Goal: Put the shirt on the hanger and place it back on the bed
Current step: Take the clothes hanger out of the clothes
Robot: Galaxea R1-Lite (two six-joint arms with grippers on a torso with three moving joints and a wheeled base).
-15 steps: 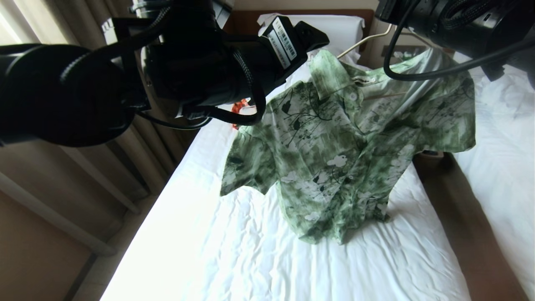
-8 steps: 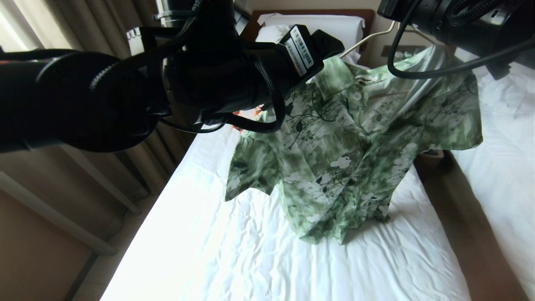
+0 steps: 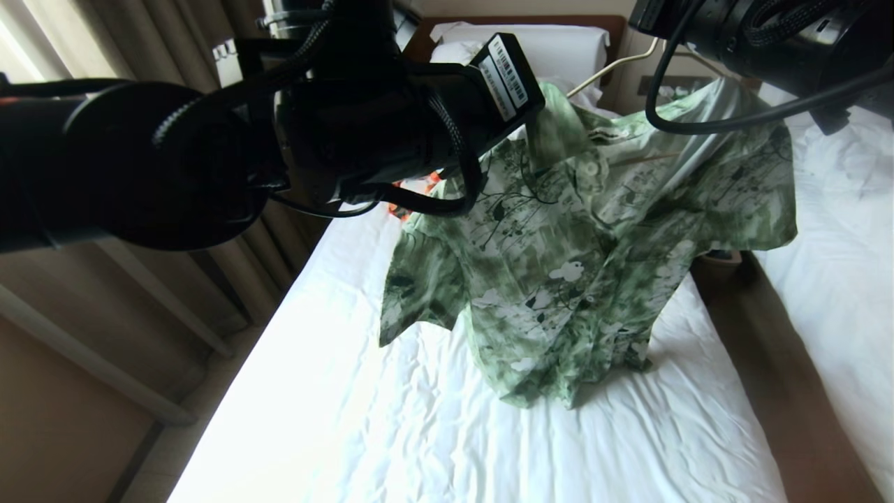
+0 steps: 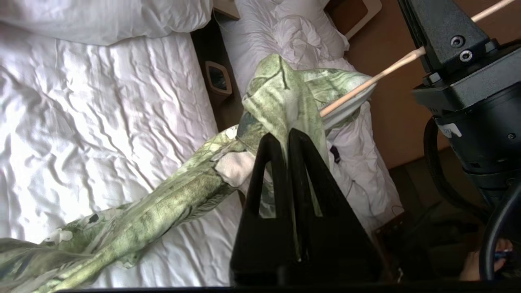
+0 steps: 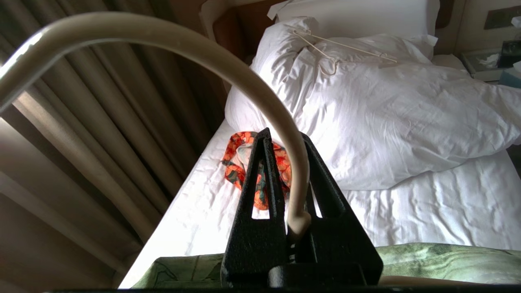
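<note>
Above the bed [image 3: 433, 419], left hand [image 4: 285, 140] pinches the shirt [image 3: 559, 279]; right hand [image 5: 285, 142] clamps the hanger [image 5: 228, 61] beside a pillow [image 5: 386, 106].

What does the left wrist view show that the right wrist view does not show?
Only the left wrist view shows the left gripper shut on the shirt, near a straight arm of the hanger.

Only the right wrist view shows the right gripper shut on the hanger's curved hook, an orange garment, a spare hanger on the duvet, and the curtains.

Both show the shirt, the hanger and the bed.
</note>
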